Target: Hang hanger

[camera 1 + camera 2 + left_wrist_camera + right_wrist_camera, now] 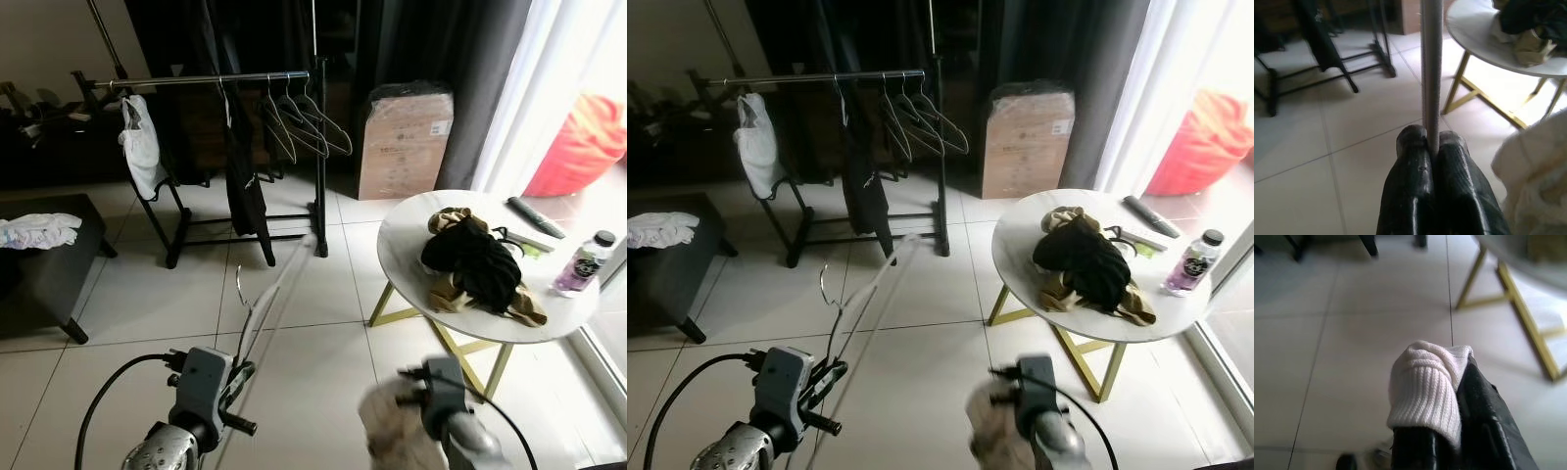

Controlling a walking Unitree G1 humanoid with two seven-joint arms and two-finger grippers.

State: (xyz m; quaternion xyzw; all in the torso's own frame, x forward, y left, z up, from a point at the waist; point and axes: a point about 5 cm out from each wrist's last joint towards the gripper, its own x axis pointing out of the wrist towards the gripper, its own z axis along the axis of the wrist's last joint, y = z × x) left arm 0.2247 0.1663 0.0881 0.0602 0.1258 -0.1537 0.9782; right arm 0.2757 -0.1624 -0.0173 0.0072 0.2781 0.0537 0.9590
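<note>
left hand [1431, 147] clamped shut, right hand [1449, 396] closed, both low

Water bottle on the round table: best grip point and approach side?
Grip the water bottle around its clear body below the black cap, coming from the table's outer edge. It stands upright near the rim, apart from the clothes pile, so a side pinch looks unobstructed. Both grippers are occupied now: the left gripper holds a hanger, the right gripper a white cloth.
</note>
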